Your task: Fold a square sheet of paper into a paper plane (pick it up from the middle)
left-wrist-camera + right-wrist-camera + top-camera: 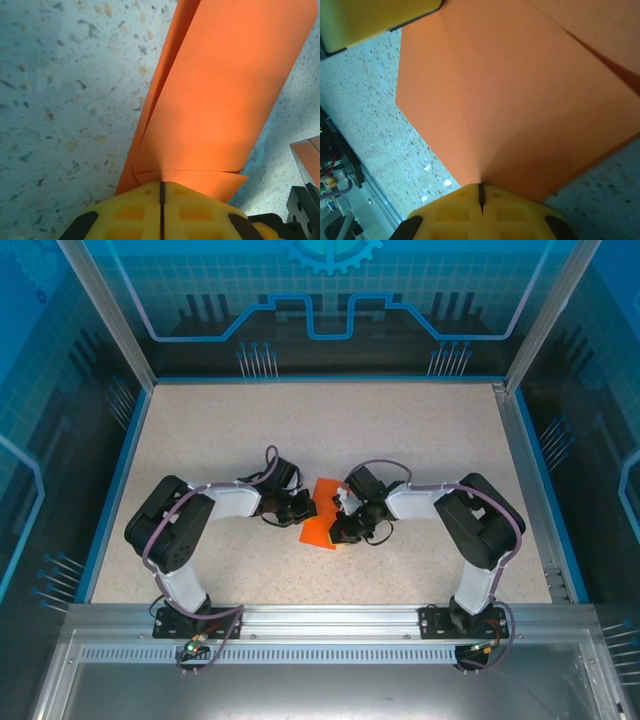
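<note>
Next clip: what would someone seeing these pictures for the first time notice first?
The bright orange paper, partly folded, stands out at the middle of the pale speckled table. Next come the left end effector and the right end effector, each with its yellow pads shut on an edge of that paper, one from either side.
</note>
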